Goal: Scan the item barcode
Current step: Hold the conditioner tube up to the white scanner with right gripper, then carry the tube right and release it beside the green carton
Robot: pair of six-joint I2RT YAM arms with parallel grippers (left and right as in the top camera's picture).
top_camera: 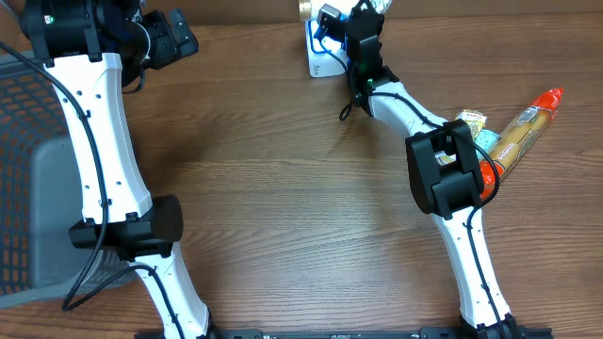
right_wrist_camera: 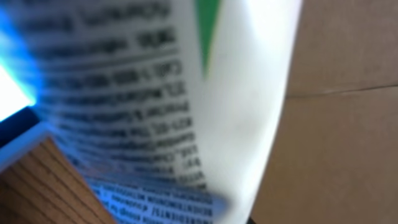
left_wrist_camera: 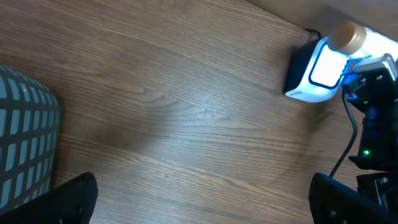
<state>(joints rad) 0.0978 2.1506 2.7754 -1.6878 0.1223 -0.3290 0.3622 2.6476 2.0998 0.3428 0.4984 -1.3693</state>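
Overhead, we see the right hand (top_camera: 358, 17) clamped on a white bottle (top_camera: 305, 8) above the glowing scanner (top_camera: 320, 58) at the desk's (top_camera: 283, 188) far edge. The left hand (top_camera: 179, 40) gapes empty. Left wrist: the bottle's tan cap sits just beside the scanner. Right wrist: its blurred label fills our frame.

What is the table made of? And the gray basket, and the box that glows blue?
The table looks like wood or wood-look laminate: brown grain lines, dull sheen. The gray basket seems to be plastic, going by its even molded grid of holes. The glowing scanner looks like smooth white and black plastic with a lit window.
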